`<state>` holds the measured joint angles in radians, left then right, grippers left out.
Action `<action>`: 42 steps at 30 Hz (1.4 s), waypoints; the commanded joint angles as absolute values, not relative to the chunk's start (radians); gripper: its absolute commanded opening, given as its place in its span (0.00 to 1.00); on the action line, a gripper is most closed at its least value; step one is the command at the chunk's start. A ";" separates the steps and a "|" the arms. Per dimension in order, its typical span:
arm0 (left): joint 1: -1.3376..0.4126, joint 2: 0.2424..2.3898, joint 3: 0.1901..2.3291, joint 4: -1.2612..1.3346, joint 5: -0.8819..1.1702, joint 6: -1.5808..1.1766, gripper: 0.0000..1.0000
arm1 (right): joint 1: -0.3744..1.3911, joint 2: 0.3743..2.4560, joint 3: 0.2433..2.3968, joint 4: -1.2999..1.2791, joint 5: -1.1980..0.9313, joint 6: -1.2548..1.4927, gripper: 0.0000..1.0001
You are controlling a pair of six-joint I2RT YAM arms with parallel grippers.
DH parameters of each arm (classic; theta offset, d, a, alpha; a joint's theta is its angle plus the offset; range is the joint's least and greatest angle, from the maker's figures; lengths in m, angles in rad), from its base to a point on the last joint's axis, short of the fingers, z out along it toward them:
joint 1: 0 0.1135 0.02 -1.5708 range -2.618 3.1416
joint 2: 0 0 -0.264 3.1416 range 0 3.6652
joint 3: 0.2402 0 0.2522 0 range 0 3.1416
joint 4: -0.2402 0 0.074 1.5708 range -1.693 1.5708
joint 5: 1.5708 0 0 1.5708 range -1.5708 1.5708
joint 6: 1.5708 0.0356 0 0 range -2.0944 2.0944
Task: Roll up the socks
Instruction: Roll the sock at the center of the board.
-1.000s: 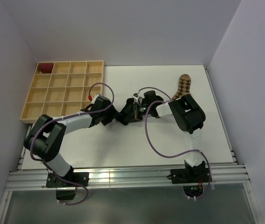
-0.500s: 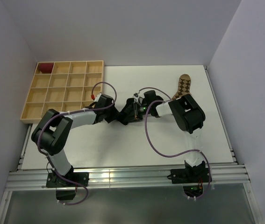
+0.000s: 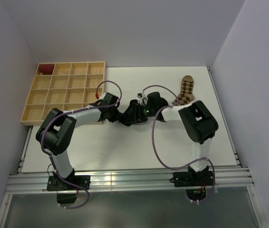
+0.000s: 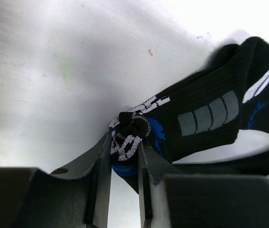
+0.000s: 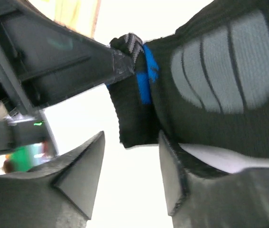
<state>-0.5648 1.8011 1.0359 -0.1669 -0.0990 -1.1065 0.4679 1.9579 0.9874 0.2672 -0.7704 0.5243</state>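
Observation:
The black sock (image 4: 205, 114) with blue and grey-white patches lies bunched at the table's middle, between the two grippers (image 3: 128, 117). My left gripper (image 4: 125, 142) is shut on a folded edge of it, where blue and white knit shows between the jaws. My right gripper (image 5: 132, 137) stands open. The sock's black edge (image 5: 134, 118) hangs just past its fingertips, and one finger lies against the sock's body. In the top view both grippers meet at the sock, left (image 3: 120, 115) and right (image 3: 136, 114). The tan argyle sock (image 3: 185, 91) lies flat at the back right, apart from both arms.
A wooden compartment tray (image 3: 63, 95) sits at the back left, close behind the left arm, with a small dark red bundle (image 3: 45, 69) in its far left corner cell. White walls close in the table on three sides.
The left gripper reached right to the black sock and closed on its edge. The right gripper opened.

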 commanded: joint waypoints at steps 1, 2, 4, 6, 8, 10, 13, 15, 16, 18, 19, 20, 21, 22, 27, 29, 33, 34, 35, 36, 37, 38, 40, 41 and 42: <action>-0.581 1.835 1.086 -0.357 -0.175 -1.019 0.20 | 0.495 1.809 0.895 0.282 -0.536 0.399 0.61; -0.584 1.835 1.097 -0.386 -0.182 -1.009 0.20 | 0.508 1.778 0.875 0.290 -0.490 0.373 0.62; -0.589 1.841 1.139 -0.414 -0.196 -0.977 0.20 | 0.558 1.695 0.824 0.316 -0.338 0.290 0.64; -0.598 1.847 1.163 -0.448 -0.204 -0.956 0.20 | 0.598 1.631 0.777 0.362 -0.252 0.240 0.65; -0.606 1.856 1.190 -0.462 -0.203 -0.943 0.20 | 0.653 1.591 0.749 0.405 -0.145 0.172 0.67; -0.609 1.862 1.204 -0.469 -0.193 -0.933 0.20 | 0.710 1.580 0.732 0.446 -0.056 0.109 0.69; -0.612 1.870 1.216 -0.479 -0.186 -0.923 0.20 | 0.777 1.586 0.733 0.482 0.029 0.048 0.69; -0.615 1.873 1.219 -0.479 -0.183 -0.919 0.21 | 0.805 1.606 0.750 0.489 0.058 0.020 0.70; -0.617 1.875 1.221 -0.476 -0.181 -0.917 0.20 | 0.819 1.615 0.756 0.489 0.075 0.011 0.70; -0.618 1.881 1.224 -0.477 -0.175 -0.914 0.20 | 0.850 1.643 0.767 0.505 0.106 -0.023 0.70; -0.620 1.882 1.229 -0.477 -0.172 -0.913 0.20 | 0.857 1.654 0.772 0.506 0.115 -0.029 0.70; -0.621 1.884 1.230 -0.477 -0.167 -0.911 0.20 | 0.865 1.669 0.776 0.509 0.123 -0.037 0.70; -0.621 1.888 1.232 -0.477 -0.164 -0.913 0.20 | 0.879 1.677 0.781 0.515 0.130 -0.046 0.70; -0.623 1.890 1.232 -0.476 -0.163 -0.913 0.20 | 0.884 1.686 0.785 0.515 0.136 -0.051 0.69; -0.623 1.894 1.230 -0.471 -0.156 -0.917 0.20 | 0.925 1.736 0.801 0.528 0.179 -0.083 0.67; -0.623 1.894 1.229 -0.471 -0.152 -0.917 0.20 | 0.934 1.756 0.805 0.541 0.192 -0.087 0.66; -0.623 1.893 1.221 -0.466 -0.149 -0.920 0.20 | 0.946 1.793 0.818 0.552 0.221 -0.101 0.64; -0.623 1.894 1.221 -0.466 -0.147 -0.920 0.20 | 0.951 1.805 0.822 0.551 0.233 -0.103 0.63; -0.623 1.896 1.220 -0.465 -0.144 -0.920 0.20 | 0.953 1.812 0.828 0.552 0.233 -0.103 0.63; -0.623 1.898 1.218 -0.463 -0.143 -0.922 0.20 | 0.954 1.819 0.833 0.549 0.239 -0.103 0.61; -0.623 1.898 1.216 -0.462 -0.140 -0.923 0.20 | 0.956 1.834 0.839 0.546 0.250 -0.101 0.61; -0.623 1.898 1.215 -0.460 -0.137 -0.923 0.20 | 0.956 1.841 0.842 0.548 0.250 -0.101 0.59; -0.623 1.899 1.212 -0.457 -0.133 -0.927 0.20 | 0.956 1.851 0.845 0.542 0.258 -0.097 0.51; -0.623 1.899 1.210 -0.456 -0.132 -0.928 0.20 | 0.957 1.852 0.841 0.549 0.255 -0.097 0.43; -0.624 1.899 1.209 -0.454 -0.132 -0.930 0.20 | 0.957 1.853 0.839 0.545 0.255 -0.097 0.37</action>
<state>-0.6098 1.8648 1.2190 -0.4274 -0.1703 -0.9436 0.9428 1.8393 0.8097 0.5022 0.2493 -0.0963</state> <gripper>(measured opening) 0.279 0.428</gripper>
